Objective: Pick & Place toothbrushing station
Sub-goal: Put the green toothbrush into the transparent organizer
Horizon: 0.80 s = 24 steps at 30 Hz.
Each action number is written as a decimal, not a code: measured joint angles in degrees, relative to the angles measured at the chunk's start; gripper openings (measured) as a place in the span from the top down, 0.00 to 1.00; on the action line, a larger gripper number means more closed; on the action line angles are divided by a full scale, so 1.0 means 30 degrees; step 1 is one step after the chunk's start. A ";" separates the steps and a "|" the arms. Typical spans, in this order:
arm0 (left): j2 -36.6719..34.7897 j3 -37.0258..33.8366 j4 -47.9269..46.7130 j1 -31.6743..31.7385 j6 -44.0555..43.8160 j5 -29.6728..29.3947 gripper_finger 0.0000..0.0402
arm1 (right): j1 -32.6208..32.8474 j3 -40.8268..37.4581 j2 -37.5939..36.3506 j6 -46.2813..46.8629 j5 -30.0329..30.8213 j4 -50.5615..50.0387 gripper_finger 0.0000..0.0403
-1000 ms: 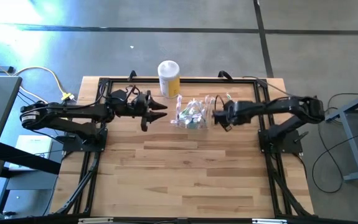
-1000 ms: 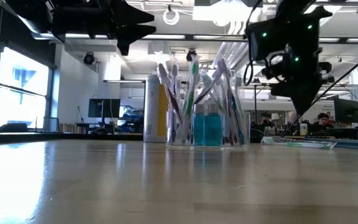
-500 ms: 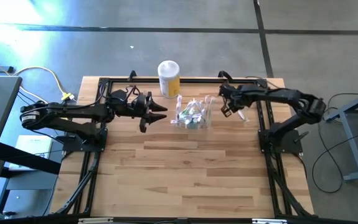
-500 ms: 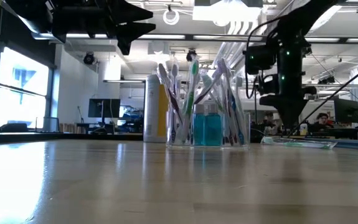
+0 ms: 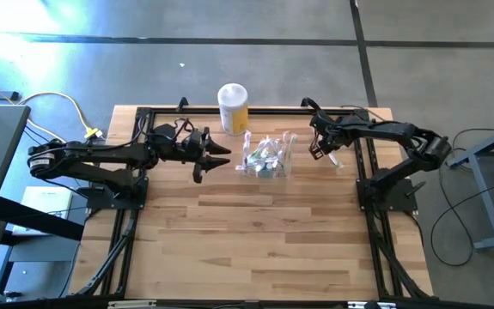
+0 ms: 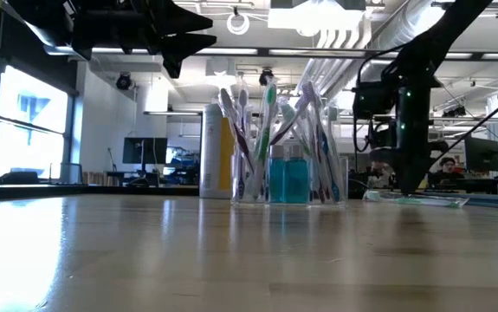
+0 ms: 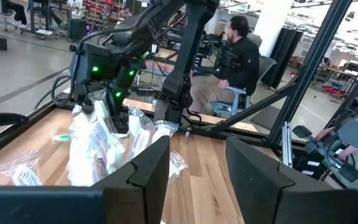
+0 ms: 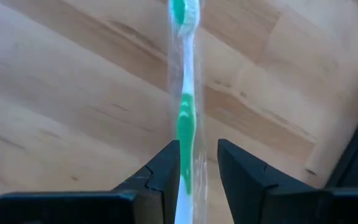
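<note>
Well along: toothbrushing station (image 5: 264,158) upright at table's (image 5: 255,232) far middle, full of brushes. Left: wrapped green toothbrush (image 8: 183,93) lying flat, straddled by right gripper (image 8: 196,163), jaws spread, not yet pinching. Left gripper (image 5: 215,154) hovering beside station, jaws apart, empty.

Grey concrete floor (image 5: 229,43) surrounds the table; beyond, bright ceiling lights (image 6: 322,17), large windows (image 6: 15,113) (left side), monitors (image 6: 145,149).
</note>
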 joint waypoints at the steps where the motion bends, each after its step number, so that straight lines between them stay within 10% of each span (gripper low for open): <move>1: 0.0000 0.0000 0.0000 0.0000 0.0002 -0.0002 0.62 | -0.0048 -0.0109 0.0000 -0.0032 0.0139 0.0199 0.75; 24: 0.0007 0.0007 -0.0099 0.0000 0.0367 -0.0032 0.62 | 0.0188 -0.1027 0.1918 -0.0724 0.1136 0.3032 0.76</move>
